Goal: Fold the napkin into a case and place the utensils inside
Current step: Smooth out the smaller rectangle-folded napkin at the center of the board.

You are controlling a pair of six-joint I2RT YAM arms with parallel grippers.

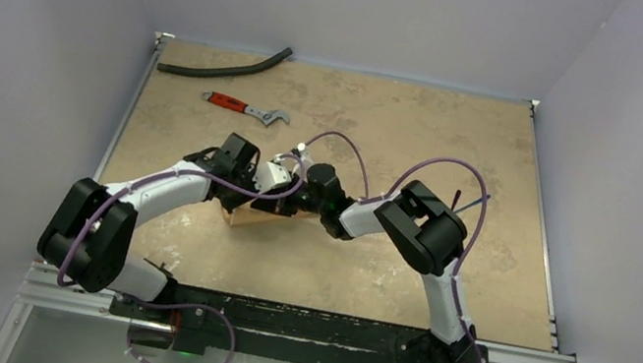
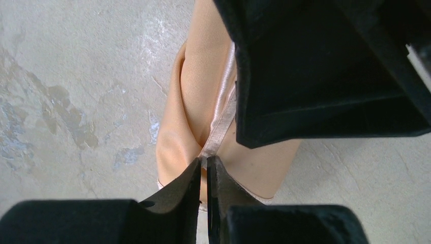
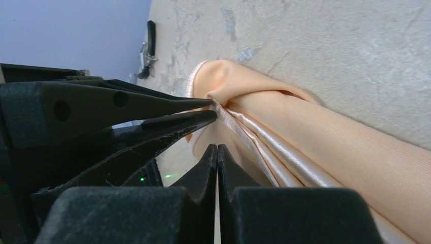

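Observation:
The peach-orange napkin (image 2: 195,86) lies bunched in a long fold mid-table, mostly hidden under both wrists in the top view (image 1: 256,219). My left gripper (image 2: 203,163) is shut on its shiny hem; its fingers (image 3: 201,104) show in the right wrist view pinching that same hem. My right gripper (image 3: 217,148) is shut just beside the cloth (image 3: 325,137), with nothing visible between its tips. The blue fork (image 1: 480,201) and the purple spoon (image 1: 456,201) lie behind the right arm's elbow, partly covered by it.
A red-handled wrench (image 1: 245,108) lies at the back left. Beyond it, a curved black hose (image 1: 222,71) runs along the far edge. The right gripper's black body (image 2: 325,76) hangs close over the left fingers. Grey walls enclose the table.

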